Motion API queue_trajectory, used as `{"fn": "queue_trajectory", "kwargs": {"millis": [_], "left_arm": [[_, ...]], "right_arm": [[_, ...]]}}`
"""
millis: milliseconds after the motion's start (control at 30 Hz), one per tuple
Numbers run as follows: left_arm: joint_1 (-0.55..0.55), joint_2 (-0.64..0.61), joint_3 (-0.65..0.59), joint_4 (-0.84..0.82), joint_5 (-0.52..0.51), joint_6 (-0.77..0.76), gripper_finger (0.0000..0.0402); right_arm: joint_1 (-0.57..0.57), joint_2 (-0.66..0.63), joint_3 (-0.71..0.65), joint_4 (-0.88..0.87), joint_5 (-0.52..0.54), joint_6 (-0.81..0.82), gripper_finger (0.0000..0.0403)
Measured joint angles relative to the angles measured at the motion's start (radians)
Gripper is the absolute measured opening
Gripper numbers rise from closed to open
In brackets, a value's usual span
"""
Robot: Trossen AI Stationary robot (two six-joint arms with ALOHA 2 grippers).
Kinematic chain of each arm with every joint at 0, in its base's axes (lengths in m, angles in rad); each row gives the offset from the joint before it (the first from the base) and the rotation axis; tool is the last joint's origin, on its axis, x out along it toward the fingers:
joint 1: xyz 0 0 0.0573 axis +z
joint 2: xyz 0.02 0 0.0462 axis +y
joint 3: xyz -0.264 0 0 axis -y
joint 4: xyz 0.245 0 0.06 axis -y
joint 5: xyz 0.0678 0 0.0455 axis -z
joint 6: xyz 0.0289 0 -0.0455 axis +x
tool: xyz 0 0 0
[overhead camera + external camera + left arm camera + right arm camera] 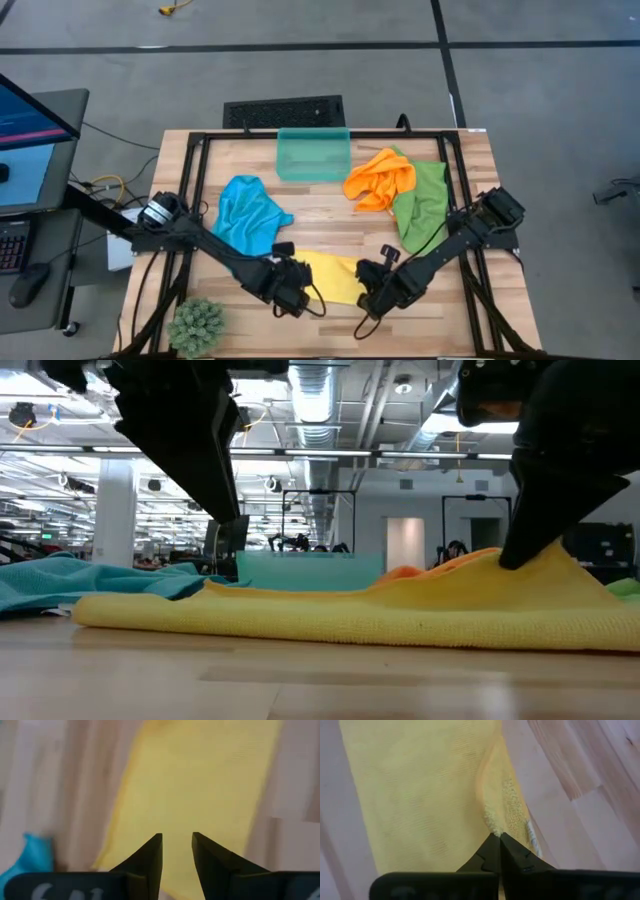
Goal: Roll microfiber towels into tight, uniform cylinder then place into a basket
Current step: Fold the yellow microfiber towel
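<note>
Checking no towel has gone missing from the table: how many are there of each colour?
Blue towel: 1
Orange towel: 1
Green towel: 1
Yellow towel: 1
Total: 4 towels

From the high view I am losing both ends of the yellow towel (pixel 330 275) under the two grippers, lower centre of the frame. The monitor (pixel 30 140) is running off the left edge. In the low view both arms are getting cropped by the top edge, and the basket (pixel 310 568) is showing only as a strip behind the yellow cloth. My left wrist picture is blurring everything beyond the fingers (pixel 150 857).
</note>
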Motion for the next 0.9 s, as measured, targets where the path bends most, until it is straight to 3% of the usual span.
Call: {"fn": "queue_trajectory", "kwargs": {"millis": [167,567,733,900], "left_arm": [[-0.018,0.003,0.000,0.041,0.009,0.036,0.0100],[-0.042,0.006,-0.026,0.085,-0.001,0.026,0.0100],[-0.029,0.006,-0.103,0.188,0.008,0.022,0.0100],[-0.006,0.006,-0.144,0.227,0.037,0.006,0.0100]], "right_arm": [[-0.009,0.000,0.000,0.000,0.000,-0.021,0.0060],[-0.015,0.000,0.000,-0.087,-0.058,-0.017,0.0214],[-0.014,-0.001,0.007,-0.111,-0.061,-0.009,0.0227],[-0.008,-0.002,0.048,-0.180,-0.057,-0.009,0.0215]]}}
